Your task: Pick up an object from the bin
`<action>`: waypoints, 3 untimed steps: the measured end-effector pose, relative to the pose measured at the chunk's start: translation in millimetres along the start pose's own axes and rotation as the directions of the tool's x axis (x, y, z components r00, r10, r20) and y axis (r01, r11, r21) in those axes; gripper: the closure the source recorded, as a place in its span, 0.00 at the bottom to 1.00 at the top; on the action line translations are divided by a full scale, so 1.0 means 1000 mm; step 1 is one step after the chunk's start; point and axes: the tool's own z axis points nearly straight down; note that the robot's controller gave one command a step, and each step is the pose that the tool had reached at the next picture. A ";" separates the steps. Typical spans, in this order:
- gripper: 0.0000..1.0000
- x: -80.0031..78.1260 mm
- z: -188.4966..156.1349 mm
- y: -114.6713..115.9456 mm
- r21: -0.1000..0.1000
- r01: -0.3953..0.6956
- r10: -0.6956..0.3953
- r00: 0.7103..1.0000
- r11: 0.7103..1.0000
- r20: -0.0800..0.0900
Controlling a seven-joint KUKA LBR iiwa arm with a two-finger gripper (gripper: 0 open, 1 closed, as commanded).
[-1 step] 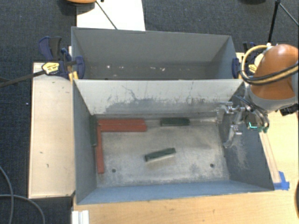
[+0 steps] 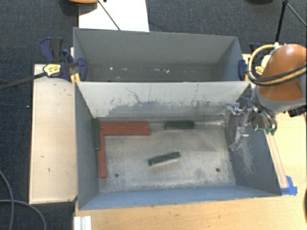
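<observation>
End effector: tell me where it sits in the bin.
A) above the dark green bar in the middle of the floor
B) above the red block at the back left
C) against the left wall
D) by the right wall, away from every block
D: the end effector hangs beside the bin's right wall, apart from the dark green bar mid-floor and the red block.

Bin [image 2: 158,97]: grey metal, matt, floor scuffed pale. Red block [image 2: 124,129]: matt, smooth. Green bar [image 2: 164,159]: dark, dull. My claw [image 2: 235,145]: bare bright metal. My wrist cover [image 2: 285,71]: orange, glossy, plastic-looking.
</observation>
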 end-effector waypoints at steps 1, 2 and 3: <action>0.00 0.023 0.004 0.061 0.000 -0.002 0.002 1.000 1.000 -0.001; 0.00 0.024 0.018 0.095 -0.004 0.093 -0.094 0.996 0.996 -0.002; 1.00 0.046 0.059 0.142 -0.001 -0.015 0.015 1.000 1.000 -0.001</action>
